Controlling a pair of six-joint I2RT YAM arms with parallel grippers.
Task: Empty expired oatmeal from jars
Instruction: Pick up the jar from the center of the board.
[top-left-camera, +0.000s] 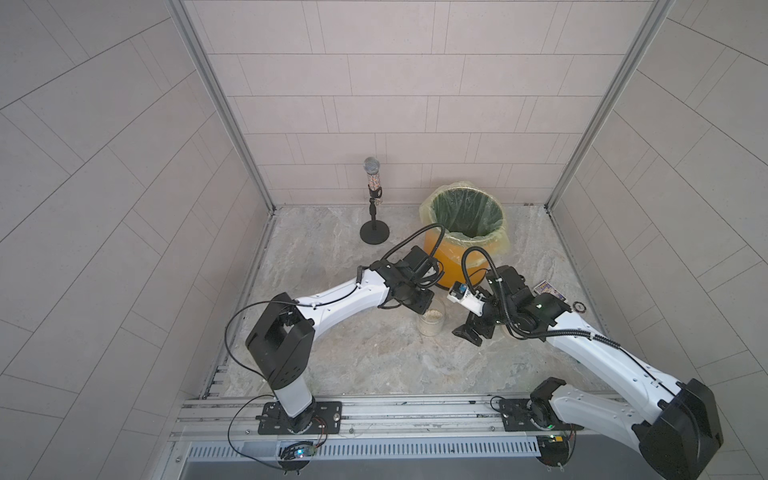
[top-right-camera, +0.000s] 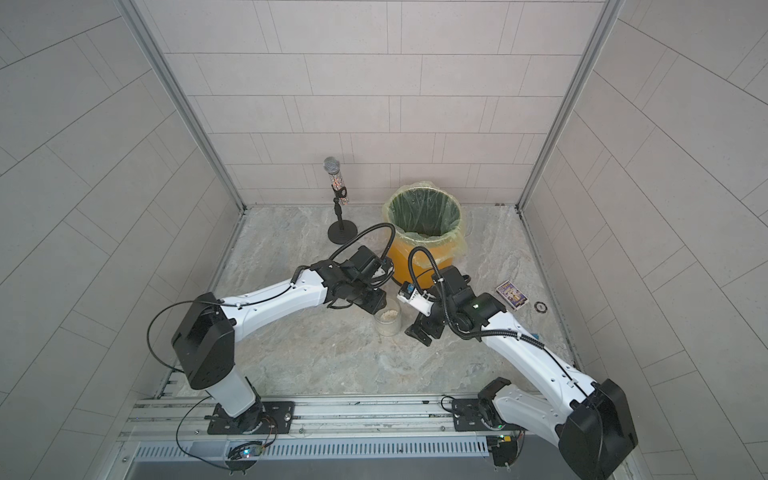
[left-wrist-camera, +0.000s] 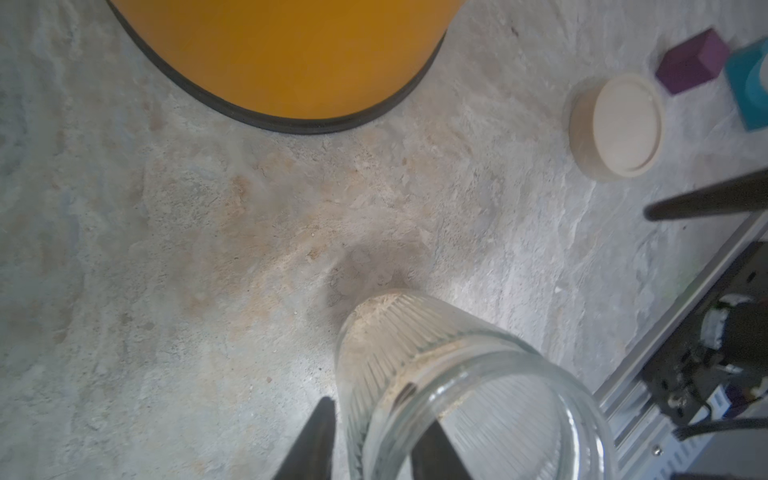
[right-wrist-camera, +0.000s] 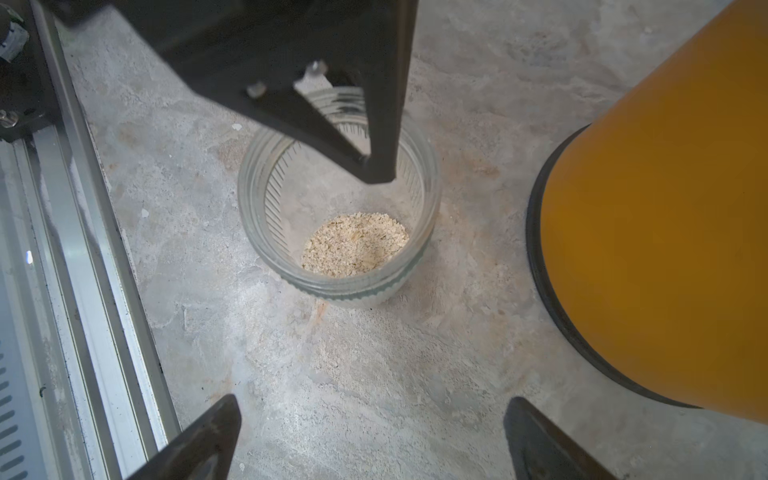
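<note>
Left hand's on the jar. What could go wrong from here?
1. The left hand pinches only one wall of the glass jar; it may swing or slip when lifted.
2. The oatmeal could spill short of the orange bin.
3. The open right hand sits close; arms may collide.

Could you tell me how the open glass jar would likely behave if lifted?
The jar looks rigid, breakable glass. Holding only a little oatmeal, it is probably light. Its rim, straddled by the left fingers, may slip or tilt.
</note>
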